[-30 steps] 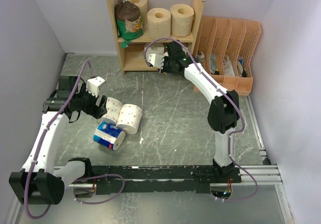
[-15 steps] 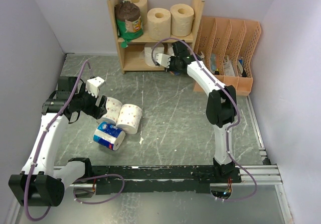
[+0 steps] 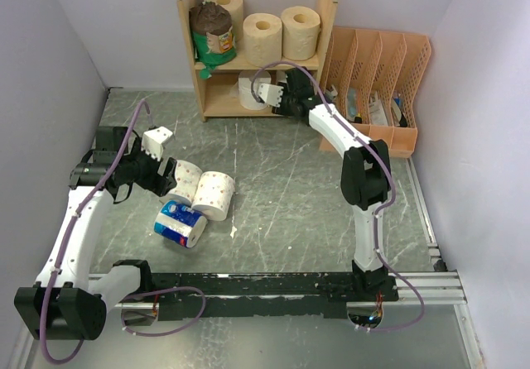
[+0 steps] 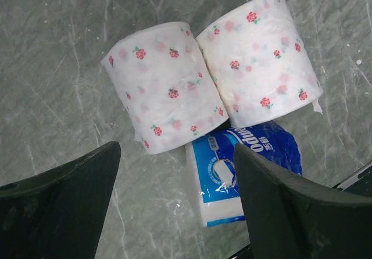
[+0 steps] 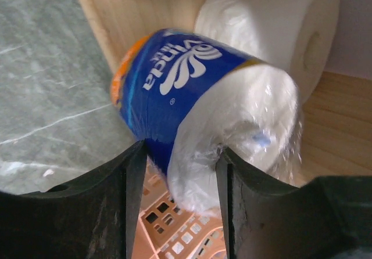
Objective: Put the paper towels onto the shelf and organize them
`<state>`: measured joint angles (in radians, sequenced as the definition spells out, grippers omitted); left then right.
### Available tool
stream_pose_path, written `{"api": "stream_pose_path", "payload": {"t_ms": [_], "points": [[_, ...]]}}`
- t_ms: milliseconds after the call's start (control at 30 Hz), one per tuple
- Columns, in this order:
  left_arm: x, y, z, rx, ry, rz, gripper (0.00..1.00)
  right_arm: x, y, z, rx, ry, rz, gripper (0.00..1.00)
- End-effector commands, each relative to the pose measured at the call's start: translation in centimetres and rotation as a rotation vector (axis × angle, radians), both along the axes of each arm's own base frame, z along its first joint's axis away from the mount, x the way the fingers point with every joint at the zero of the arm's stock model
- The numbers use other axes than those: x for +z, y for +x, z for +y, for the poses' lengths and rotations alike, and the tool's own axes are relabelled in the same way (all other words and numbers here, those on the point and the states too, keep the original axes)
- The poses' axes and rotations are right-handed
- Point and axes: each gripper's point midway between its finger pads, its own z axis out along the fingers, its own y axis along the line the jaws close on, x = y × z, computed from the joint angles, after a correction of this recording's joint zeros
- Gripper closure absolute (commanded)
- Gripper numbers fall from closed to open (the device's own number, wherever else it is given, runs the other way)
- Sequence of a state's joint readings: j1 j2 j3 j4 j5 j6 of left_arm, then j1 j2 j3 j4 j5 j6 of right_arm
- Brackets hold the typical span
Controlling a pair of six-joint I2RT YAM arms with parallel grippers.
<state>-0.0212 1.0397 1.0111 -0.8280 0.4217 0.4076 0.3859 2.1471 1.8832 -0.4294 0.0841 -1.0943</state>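
Observation:
The wooden shelf point(image 3: 329, 15) stands at the back. Its top tier holds three tan rolls point(image 3: 262, 38) and a green-and-brown wrapped roll point(image 3: 214, 31). A white roll point(image 3: 248, 91) lies on the lower tier and also shows in the right wrist view point(image 5: 273, 27). My right gripper point(image 3: 278, 98) is at the lower tier's opening, opening around a blue-wrapped roll point(image 5: 186, 90) just above the shelf board point(image 5: 328, 125). My left gripper point(image 3: 166, 174) is open, hovering over two flower-dotted white rolls point(image 4: 165, 87) point(image 4: 258, 76) and a second blue-wrapped roll point(image 4: 247, 166) on the table.
A peach-orange slotted file organizer point(image 3: 377, 88) stands right of the shelf, close to the right arm. The grey walls close in the table on the left, back and right. A black rail point(image 3: 273, 286) runs along the near edge.
My right gripper has moved right and farther back with the blue-wrapped roll, up to the shelf's lower tier beside the white roll. The left arm has not moved.

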Motion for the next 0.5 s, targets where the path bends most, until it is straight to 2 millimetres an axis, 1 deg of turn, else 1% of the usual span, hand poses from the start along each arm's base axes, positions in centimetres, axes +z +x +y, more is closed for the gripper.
{"api": "stream_pose_path", "payload": {"t_ms": [0, 100, 267, 333, 400, 433, 467], "points": [[0.4, 0.4, 0.1, 0.004, -0.003, -0.032, 0.10, 5.0, 2.3, -0.9, -0.057, 0.030, -0.199, 0.48], [0.3, 0.4, 0.1, 0.004, -0.002, -0.029, 0.10, 5.7, 2.6, -1.0, -0.072, 0.045, -0.227, 0.45], [0.2, 0.4, 0.2, 0.001, 0.001, -0.026, 0.10, 7.1, 2.7, -1.1, -0.094, 0.060, -0.271, 0.43], [0.2, 0.4, 0.2, 0.002, 0.002, -0.028, 0.10, 8.1, 2.6, -0.9, -0.098, 0.067, -0.313, 0.43], [0.2, 0.4, 0.2, 0.004, 0.001, -0.029, 0.10, 9.6, 2.0, -0.7, -0.098, 0.073, -0.367, 0.43], [0.2, 0.5, 0.2, 0.003, 0.001, -0.028, 0.10, 9.3, 1.8, -0.4, -0.098, 0.072, -0.378, 0.43], [0.1, 0.5, 0.2, 0.004, 0.002, -0.026, 0.10, 10.7, 1.1, -0.4, -0.101, 0.088, -0.414, 0.43]]}}
